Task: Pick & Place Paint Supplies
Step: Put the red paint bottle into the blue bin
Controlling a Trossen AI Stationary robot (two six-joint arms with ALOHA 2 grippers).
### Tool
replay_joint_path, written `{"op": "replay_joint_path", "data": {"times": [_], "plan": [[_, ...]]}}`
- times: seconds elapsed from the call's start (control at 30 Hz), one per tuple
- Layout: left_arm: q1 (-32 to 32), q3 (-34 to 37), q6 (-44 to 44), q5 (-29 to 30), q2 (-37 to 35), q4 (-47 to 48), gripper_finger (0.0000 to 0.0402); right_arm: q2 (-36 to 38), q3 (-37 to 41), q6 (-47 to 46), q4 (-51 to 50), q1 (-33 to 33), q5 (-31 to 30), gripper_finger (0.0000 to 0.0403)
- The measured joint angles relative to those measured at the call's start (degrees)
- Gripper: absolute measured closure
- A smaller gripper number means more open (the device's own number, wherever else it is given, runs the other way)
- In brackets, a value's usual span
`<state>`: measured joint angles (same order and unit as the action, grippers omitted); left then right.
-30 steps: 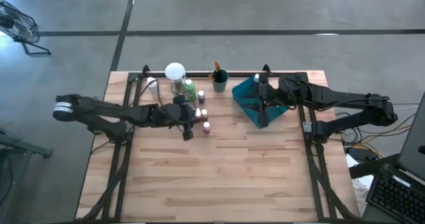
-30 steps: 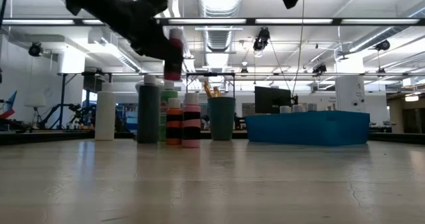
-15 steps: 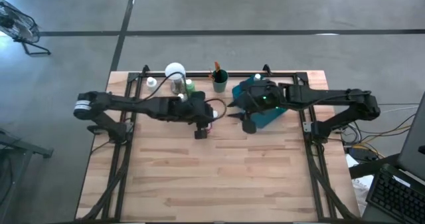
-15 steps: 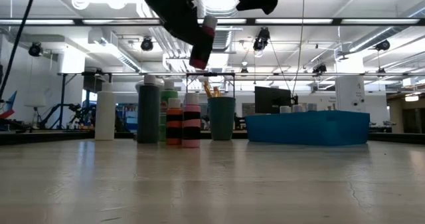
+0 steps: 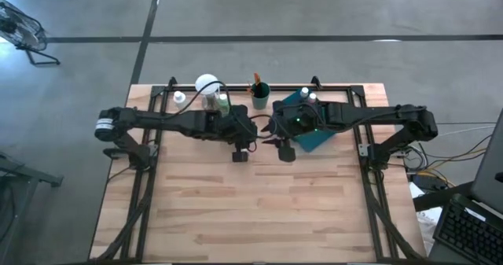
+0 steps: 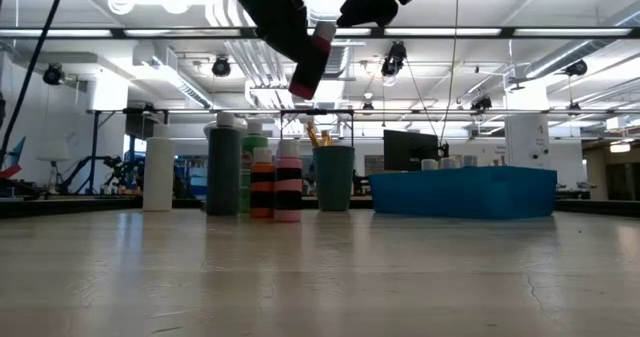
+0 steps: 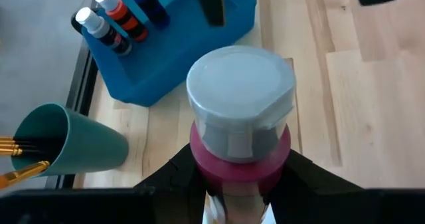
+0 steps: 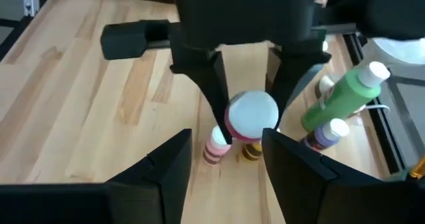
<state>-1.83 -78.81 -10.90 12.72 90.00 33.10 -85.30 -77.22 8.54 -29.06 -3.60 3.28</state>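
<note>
High above the table beside the blue tray (image 5: pixel 314 135), my left gripper (image 7: pixel 239 184) pinches a pink paint bottle (image 7: pixel 240 121); my right gripper (image 8: pixel 222 157) faces it, fingers spread. Only the low view shows the bottle (image 6: pixel 312 59) tilted in mid-air.

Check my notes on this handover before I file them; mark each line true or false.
1. The left tool holds a pink bottle above the table. True.
2. The right tool is shut on the bottle's cap. False: its fingers stand open, facing the cap without gripping it.
3. The blue tray already holds several bottles. True.
4. The teal cup lies tipped over on the table. False: it stands upright with brushes in it.
5. A green bottle stands among those left on the table. True.
</note>
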Motion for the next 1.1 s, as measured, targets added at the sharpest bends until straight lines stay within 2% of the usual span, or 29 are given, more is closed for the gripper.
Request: {"op": "replay_joint_path", "data": {"times": [0.3,0.83,1.1], "plan": [[-0.03,-0.12,0.06,-1.81,0.0,-1.48,0.0278,-0.12,0.36,1.51,2.95,-0.02,-0.25,0.0233],[-0.13,-0.24,0.16,-5.17,0.0,-2.88,0.0278,-2.31,0.4,2.47,3.5,-0.04,-3.29,0.0198],[-0.21,-0.24,0.14,-5.19,0.0,-2.83,0.0278,-2.2,0.4,2.47,3.94,-0.02,-3.39,0.0217]]}}
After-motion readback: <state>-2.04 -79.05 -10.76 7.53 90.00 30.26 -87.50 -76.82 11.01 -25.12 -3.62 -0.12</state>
